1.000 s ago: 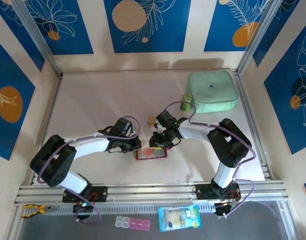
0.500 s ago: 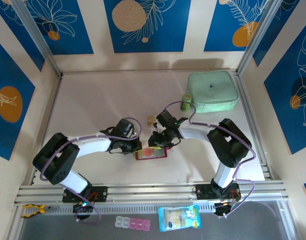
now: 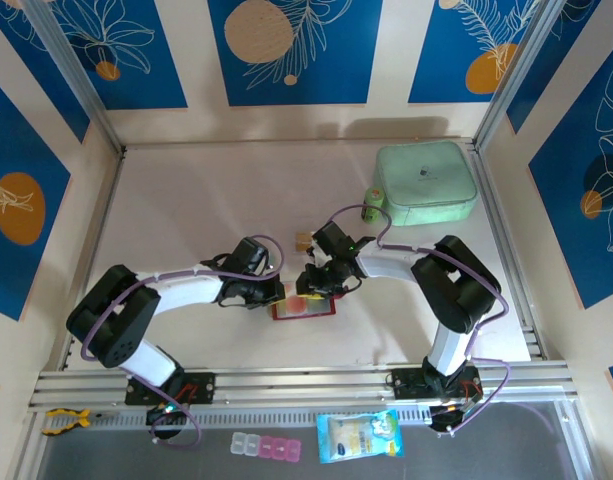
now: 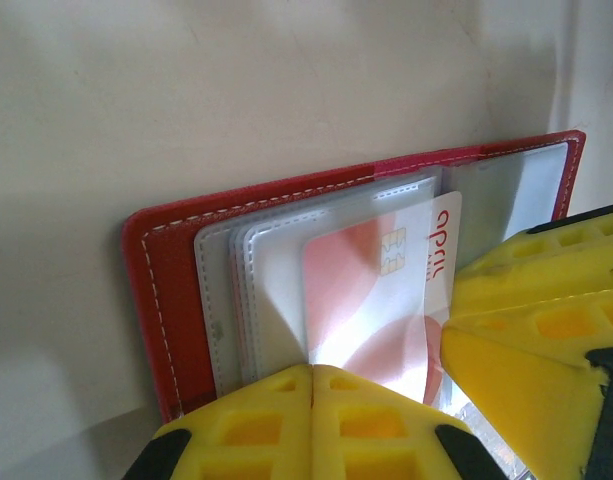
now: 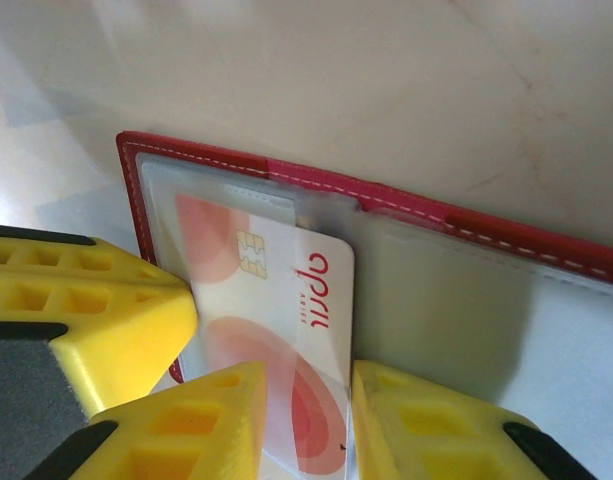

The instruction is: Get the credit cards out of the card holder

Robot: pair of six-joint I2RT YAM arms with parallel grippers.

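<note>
The card holder (image 3: 304, 308) lies open and flat on the table, a red wallet (image 4: 151, 290) with clear sleeves (image 5: 456, 300). A red-and-white credit card (image 5: 286, 300) sticks partway out of a sleeve toward the wallet's middle; the same card (image 4: 386, 290) shows under creased plastic. My left gripper (image 4: 312, 368) is shut, its tips pressed on the sleeves at the wallet's left half (image 3: 276, 294). My right gripper (image 5: 308, 378) stands open over the card's free end, one finger on the card and the other at its edge (image 3: 314, 287).
A mint-green case (image 3: 426, 183) sits at the back right with a small green object (image 3: 371, 206) beside it. A small wooden block (image 3: 304, 241) lies just behind the grippers. A packet (image 3: 358, 436) and pill box (image 3: 266, 446) lie beyond the near rail.
Hardly anything has moved. The left arm's elbow has edged slightly right, and both grippers stay on the open card holder.
</note>
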